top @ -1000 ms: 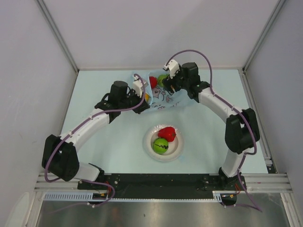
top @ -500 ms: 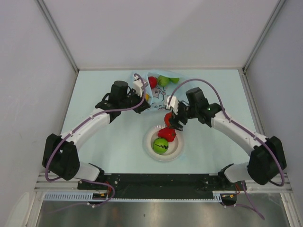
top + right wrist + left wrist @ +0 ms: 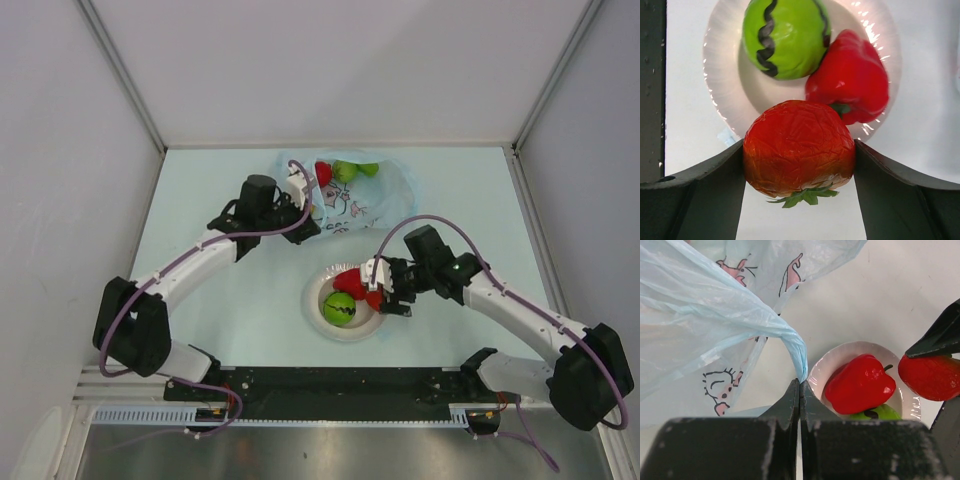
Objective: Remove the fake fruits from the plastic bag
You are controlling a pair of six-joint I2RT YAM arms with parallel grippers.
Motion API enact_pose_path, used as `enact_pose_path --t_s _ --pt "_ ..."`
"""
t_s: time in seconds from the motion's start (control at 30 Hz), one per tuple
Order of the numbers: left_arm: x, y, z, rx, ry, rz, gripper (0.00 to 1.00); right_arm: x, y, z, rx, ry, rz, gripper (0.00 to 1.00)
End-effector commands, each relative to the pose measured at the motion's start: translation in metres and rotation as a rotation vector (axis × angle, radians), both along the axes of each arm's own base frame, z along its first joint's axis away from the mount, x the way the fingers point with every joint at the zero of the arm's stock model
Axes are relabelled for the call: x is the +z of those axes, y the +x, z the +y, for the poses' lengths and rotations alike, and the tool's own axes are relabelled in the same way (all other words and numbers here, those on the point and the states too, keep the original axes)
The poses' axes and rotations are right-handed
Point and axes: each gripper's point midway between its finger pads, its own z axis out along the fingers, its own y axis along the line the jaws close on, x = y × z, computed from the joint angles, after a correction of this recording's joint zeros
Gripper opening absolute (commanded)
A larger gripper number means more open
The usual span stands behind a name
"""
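The light-blue plastic bag [image 3: 350, 200] with its cartoon print lies at the back of the table. A red fruit [image 3: 322, 172] and green fruits [image 3: 346, 170] show in its mouth. My left gripper [image 3: 303, 222] is shut on a twisted strand of the bag [image 3: 799, 360], holding it up. My right gripper [image 3: 380, 296] is gripping a wrinkled red tomato [image 3: 799, 145] with a green stem, held just above the near-right rim of the white plate [image 3: 722, 85]. On the plate lie a red pepper [image 3: 852, 80] and a green striped fruit [image 3: 785, 37].
The plate [image 3: 345, 328] sits in the middle of the table, in front of the bag and between my two arms. Grey walls with metal rails close the table in on the left, right and back.
My right arm has carried the tomato from the bag's mouth down and forward to the plate. My left gripper has kept its hold on the bag, almost still.
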Motion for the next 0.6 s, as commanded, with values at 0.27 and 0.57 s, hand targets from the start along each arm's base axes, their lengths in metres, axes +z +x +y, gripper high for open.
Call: enact_pose_path --t_s 0.27,0.57 --pt "-0.003 0.012 -0.004 0.011 0.029 -0.006 0.00 -0.017 -0.020 0.013 0.044 0.040 0.033 0.38" --pt "-0.002 0.008 -0.004 0.001 0.021 -0.001 0.00 -0.028 -0.020 0.029 -0.017 0.076 0.107 0.39"
